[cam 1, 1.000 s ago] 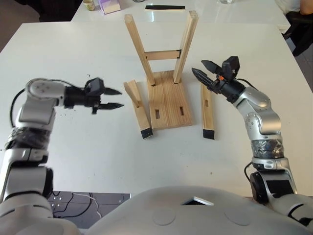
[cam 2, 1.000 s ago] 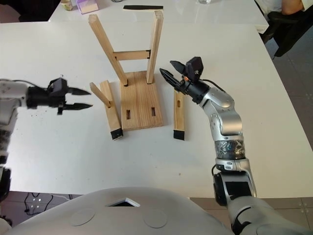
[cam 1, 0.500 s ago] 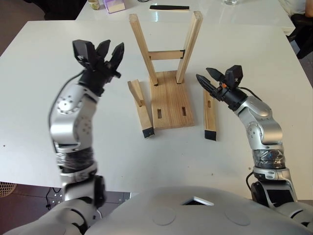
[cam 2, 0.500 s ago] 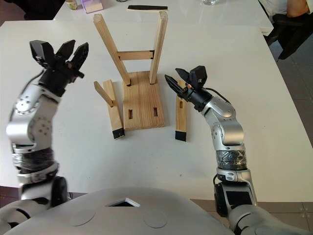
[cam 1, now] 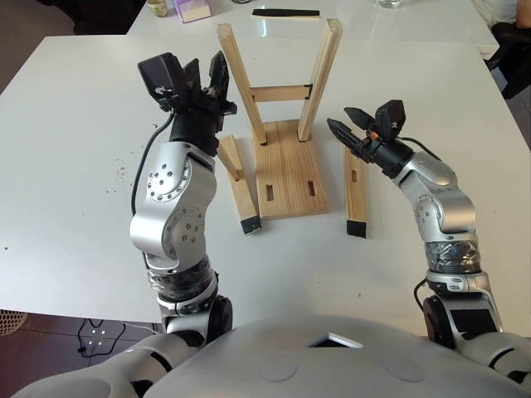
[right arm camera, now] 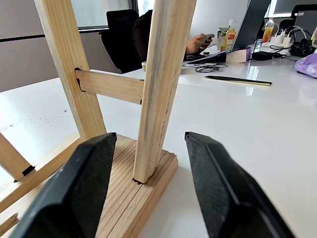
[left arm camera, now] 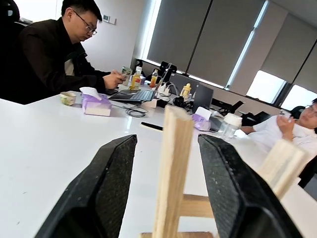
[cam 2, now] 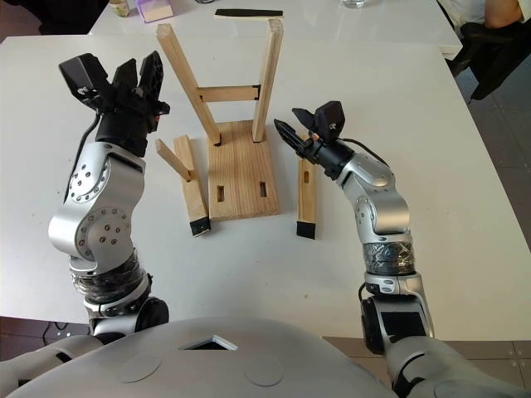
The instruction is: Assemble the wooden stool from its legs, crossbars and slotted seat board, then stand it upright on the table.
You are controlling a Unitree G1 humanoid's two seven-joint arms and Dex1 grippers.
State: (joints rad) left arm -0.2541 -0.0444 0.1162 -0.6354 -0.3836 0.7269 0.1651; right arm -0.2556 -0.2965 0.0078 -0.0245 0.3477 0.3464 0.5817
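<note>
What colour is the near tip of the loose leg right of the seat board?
Black. The loose leg ends in a black tip, clearest in the left eye view.

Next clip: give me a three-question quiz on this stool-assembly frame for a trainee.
1. True or false: the left gripper and right gripper are both open.
2. How many legs stand slotted in the seat board? A one, B two, C four.
3. Fill in: the standing legs are joined by a ___.
Key: 1 true; 2 B; 3 crossbar.
</note>
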